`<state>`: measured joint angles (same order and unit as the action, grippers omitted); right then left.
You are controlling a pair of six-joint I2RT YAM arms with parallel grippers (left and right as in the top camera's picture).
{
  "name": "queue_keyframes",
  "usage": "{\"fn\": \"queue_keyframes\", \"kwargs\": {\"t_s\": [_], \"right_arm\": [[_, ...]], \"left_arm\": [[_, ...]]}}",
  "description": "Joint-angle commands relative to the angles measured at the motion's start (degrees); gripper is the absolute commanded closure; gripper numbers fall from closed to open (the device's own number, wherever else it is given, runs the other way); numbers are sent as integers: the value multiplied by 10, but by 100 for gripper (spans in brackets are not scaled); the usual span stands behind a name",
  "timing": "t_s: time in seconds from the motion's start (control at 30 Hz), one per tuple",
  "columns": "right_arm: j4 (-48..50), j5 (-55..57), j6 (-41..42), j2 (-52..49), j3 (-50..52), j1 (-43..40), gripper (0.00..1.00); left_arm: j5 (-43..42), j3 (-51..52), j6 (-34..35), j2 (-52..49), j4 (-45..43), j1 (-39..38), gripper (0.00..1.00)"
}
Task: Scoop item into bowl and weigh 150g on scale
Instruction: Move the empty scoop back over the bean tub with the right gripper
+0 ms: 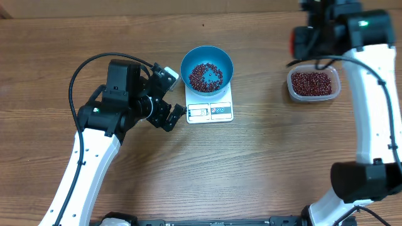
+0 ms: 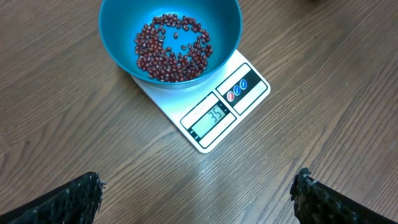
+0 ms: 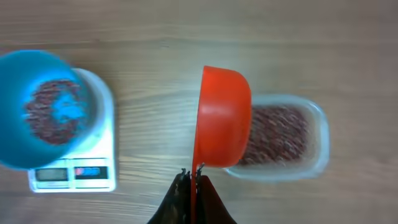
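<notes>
The blue bowl (image 1: 207, 59) stands on the white scale (image 1: 210, 112) with a thin layer of red-brown beans (image 1: 206, 76) in its bottom. In the left wrist view the bowl (image 2: 124, 37), its beans (image 2: 171, 50) and the scale (image 2: 242, 87) lie ahead, and the display reads 35. My left gripper (image 2: 198, 185) hangs open and empty just left of the scale. My right gripper (image 3: 192, 176) is shut on the handle of the red scoop (image 3: 224, 118). The scoop is turned on its side over the left end of the bean tub (image 3: 317, 130), its inside hidden.
The clear plastic tub (image 1: 336, 83) of beans sits at the right, well apart from the scale. The right arm (image 1: 370, 94) reaches along the table's right side, and the left arm (image 1: 94, 144) crosses the front left.
</notes>
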<state>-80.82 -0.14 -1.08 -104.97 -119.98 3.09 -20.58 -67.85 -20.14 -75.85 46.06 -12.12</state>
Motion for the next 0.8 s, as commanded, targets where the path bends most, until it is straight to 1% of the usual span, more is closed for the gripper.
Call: {"fn": "queue_keyframes", "kwargs": {"t_s": [0.0, 0.17, 0.37, 0.6, 0.7, 0.77], "right_arm": [[-9, 10, -10, 3, 32, -49, 96], [0, 37, -44, 3, 96, -82, 96], [79, 84, -70, 1, 179, -87, 96], [148, 160, -101, -6, 244, -87, 96], [165, 157, -128, -7, 260, -87, 96], [173, 155, -129, -9, 264, -87, 96]], "left_arm": [[2, -5, -13, 2, 0, 0, 0], [2, -5, -13, 2, 0, 0, 0], [2, -5, -13, 2, 0, 0, 1], [2, -5, -13, 2, 0, 0, 0], [2, -5, -13, 2, 0, 0, 0], [2, -5, -13, 2, 0, 0, 0]]}}
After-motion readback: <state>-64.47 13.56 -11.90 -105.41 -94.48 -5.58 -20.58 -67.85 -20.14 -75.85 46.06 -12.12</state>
